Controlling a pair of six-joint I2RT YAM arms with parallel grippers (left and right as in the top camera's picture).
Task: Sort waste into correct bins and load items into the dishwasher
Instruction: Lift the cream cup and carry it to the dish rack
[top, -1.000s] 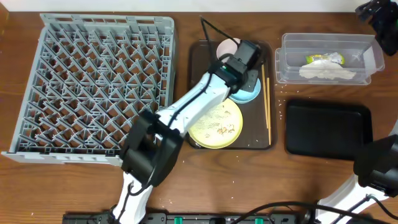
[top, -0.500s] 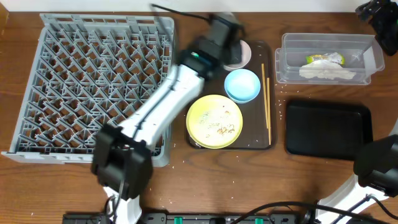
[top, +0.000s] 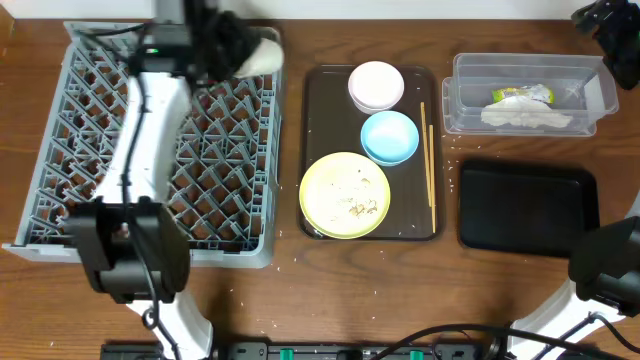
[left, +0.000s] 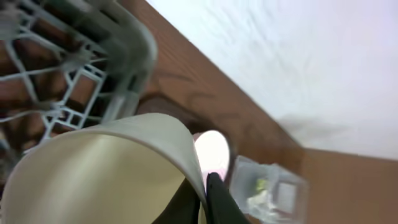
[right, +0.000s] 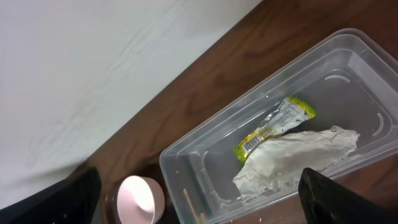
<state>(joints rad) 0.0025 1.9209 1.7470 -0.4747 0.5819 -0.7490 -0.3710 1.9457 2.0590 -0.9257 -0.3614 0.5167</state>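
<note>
Overhead, your left claw (top: 238, 50), clamping the small white cup (top: 263, 57) by its rim, is arriving from the brown serving tray (top: 322, 140) over the dish rack's (top: 100, 150) far right corner, so loading is starting; your right claw (top: 603, 25) is idling wide open.

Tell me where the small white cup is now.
In the overhead view, the small white cup is held by the left hand above the far right corner of the grey dish rack, left of the brown tray.
</note>
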